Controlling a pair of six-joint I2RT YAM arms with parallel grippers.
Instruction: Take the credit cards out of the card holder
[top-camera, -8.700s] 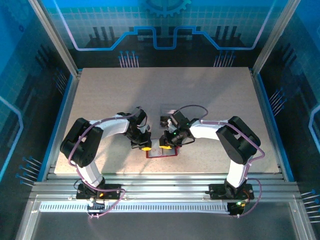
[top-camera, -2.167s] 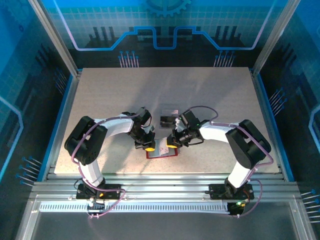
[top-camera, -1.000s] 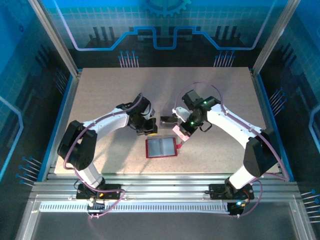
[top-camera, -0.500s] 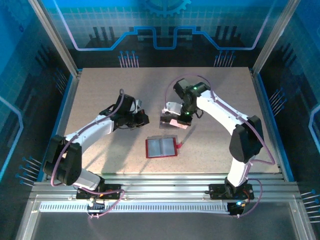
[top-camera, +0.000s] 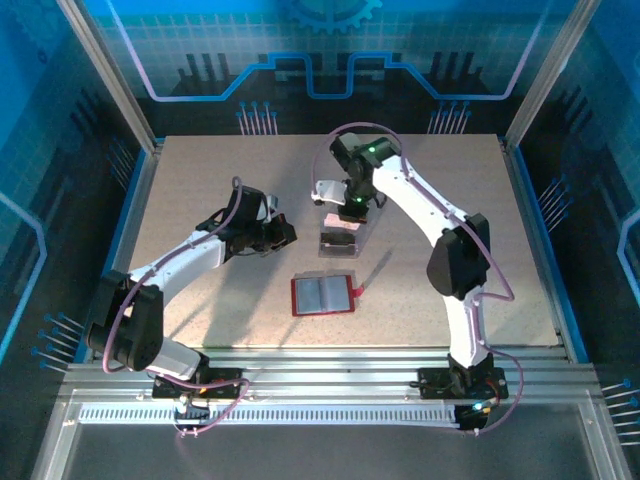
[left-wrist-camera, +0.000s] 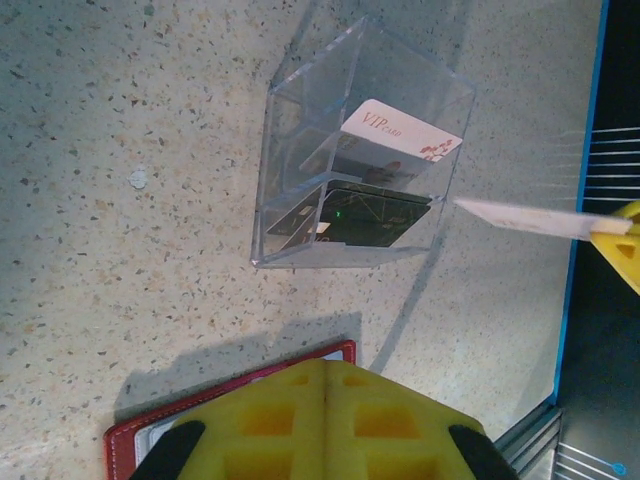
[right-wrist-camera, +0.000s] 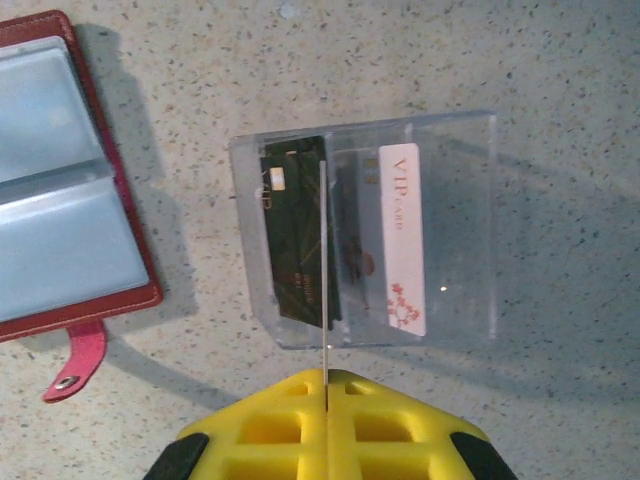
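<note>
Card holder (right-wrist-camera: 60, 230) red, open flat, grey sleeves, right gripper (right-wrist-camera: 326, 382) clamped on pale, perhaps pinkish card (left-wrist-camera: 520, 217), left gripper (left-wrist-camera: 324, 368) together.

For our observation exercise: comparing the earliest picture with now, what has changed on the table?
The right gripper, shut on a pale card, moved from the card holder to above the clear box. The left gripper moved up and toward the far side, shut, holding nothing. The card holder and box stayed put.

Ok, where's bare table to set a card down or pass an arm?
Free: the right side of the table beyond the right arm, and the far-left corner. Crowded: the centre, where the clear box, the open card holder, the left gripper and the right gripper holding a pale card sit close.
</note>
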